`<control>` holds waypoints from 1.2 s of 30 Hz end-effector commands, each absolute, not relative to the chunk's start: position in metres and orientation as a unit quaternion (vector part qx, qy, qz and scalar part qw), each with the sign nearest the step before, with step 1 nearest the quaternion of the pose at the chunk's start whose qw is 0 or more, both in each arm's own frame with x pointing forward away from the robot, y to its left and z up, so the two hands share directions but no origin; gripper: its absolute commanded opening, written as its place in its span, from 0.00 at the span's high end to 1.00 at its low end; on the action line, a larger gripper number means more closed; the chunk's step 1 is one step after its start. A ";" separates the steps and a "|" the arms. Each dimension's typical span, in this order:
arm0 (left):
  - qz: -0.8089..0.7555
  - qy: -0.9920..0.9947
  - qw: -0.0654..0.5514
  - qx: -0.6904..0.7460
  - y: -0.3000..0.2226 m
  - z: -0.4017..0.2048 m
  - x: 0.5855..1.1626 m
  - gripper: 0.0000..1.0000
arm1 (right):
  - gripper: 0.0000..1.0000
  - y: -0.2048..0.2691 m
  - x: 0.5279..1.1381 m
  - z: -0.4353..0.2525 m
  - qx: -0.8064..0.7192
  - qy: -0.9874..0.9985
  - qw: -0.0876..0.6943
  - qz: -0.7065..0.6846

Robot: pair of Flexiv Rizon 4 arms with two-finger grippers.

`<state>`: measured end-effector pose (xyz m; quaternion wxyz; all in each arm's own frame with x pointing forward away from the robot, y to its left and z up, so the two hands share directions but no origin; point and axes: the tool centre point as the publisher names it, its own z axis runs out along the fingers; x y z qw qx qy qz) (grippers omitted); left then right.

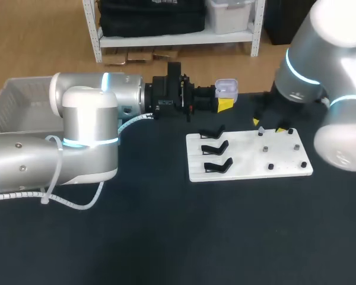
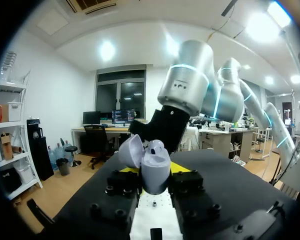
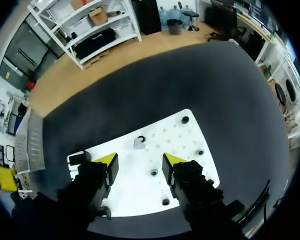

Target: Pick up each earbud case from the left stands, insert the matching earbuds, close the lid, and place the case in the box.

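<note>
1. Head view: the left end effector (image 1: 224,102) is clenched on an open earbud case (image 1: 226,88), which it holds clear of the tabletop (image 1: 166,237) with the lid raised. I judge this is meant to present the cavity to the other arm. The white board (image 1: 249,169) lies below and to one side of this end effector. The three black stands (image 1: 215,147) on the board carry no case (as far as this view shows). The box (image 1: 12,101) is well away, back along the left arm. The right end effector (image 1: 269,126) hangs over the far side of the board.

2. Left wrist view: the case (image 2: 155,167) sits between the two fingers and is pressed from both sides. Its lid is hinged open and tilted off to one side. The right arm (image 2: 190,85) stands just ahead of it.

3. Right wrist view: the right end effector (image 3: 139,162) is released, with its fingers spread and nothing between them. A small pale earbud (image 3: 138,142) rests on the board just ahead of the gap. Dark studs (image 3: 154,172) sit around and under the fingers. The alignment suggests it is set up to take that earbud, which is probably why the case waits open nearby.
</note>
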<state>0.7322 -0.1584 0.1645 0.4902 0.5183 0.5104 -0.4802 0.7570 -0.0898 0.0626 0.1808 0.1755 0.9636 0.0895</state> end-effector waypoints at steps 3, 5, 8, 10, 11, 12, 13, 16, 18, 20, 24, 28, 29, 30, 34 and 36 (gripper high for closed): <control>-0.480 0.508 0.494 0.517 -0.158 0.163 0.732 1.00 | 0.43 -0.092 0.767 0.049 0.186 0.965 0.161 0.088; -0.480 0.508 0.494 0.517 -0.158 0.163 0.732 1.00 | 0.42 -0.092 0.768 0.046 0.190 0.965 0.157 0.088; -0.480 0.508 0.494 0.517 -0.158 0.163 0.732 1.00 | 0.39 -0.090 0.770 0.044 0.192 0.965 0.154 0.090; -0.480 0.508 0.494 0.517 -0.158 0.163 0.732 1.00 | 0.39 -0.087 0.772 0.044 0.193 0.965 0.153 0.090; -0.480 0.508 0.494 0.517 -0.158 0.163 0.732 1.00 | 0.40 -0.086 0.772 0.043 0.193 0.965 0.150 0.091; -0.480 0.508 0.494 0.517 -0.158 0.163 0.732 1.00 | 0.42 -0.084 0.773 0.042 0.193 0.966 0.147 0.091; -0.480 0.508 0.494 0.517 -0.158 0.163 0.732 1.00 | 0.42 -0.083 0.774 0.041 0.192 0.966 0.144 0.092; -0.480 0.508 0.494 0.517 -0.158 0.163 0.732 1.00 | 0.44 -0.081 0.776 0.038 0.192 0.967 0.140 0.090; -0.480 0.508 0.494 0.517 -0.158 0.163 0.732 1.00 | 0.47 -0.081 0.777 0.036 0.192 0.967 0.139 0.091; -0.480 0.508 0.494 0.517 -0.158 0.163 0.732 1.00 | 0.49 -0.080 0.778 0.034 0.192 0.967 0.138 0.091; -0.480 0.508 0.494 0.517 -0.158 0.163 0.732 1.00 | 0.52 -0.079 0.782 0.030 0.193 0.968 0.134 0.091; -0.480 0.508 0.494 0.517 -0.158 0.163 0.732 1.00 | 0.53 -0.078 0.783 0.030 0.193 0.968 0.133 0.090; -0.480 0.508 0.494 0.517 -0.158 0.163 0.732 1.00 | 0.53 -0.078 0.783 0.030 0.194 0.968 0.133 0.090; -0.480 0.508 0.494 0.517 -0.158 0.163 0.732 1.00 | 0.53 -0.078 0.783 0.029 0.194 0.968 0.133 0.091; -0.480 0.508 0.494 0.517 -0.158 0.163 0.732 1.00 | 0.54 -0.078 0.784 0.028 0.198 0.967 0.133 0.092; -0.480 0.508 0.494 0.517 -0.158 0.163 0.732 1.00 | 0.54 -0.078 0.784 0.027 0.203 0.966 0.133 0.093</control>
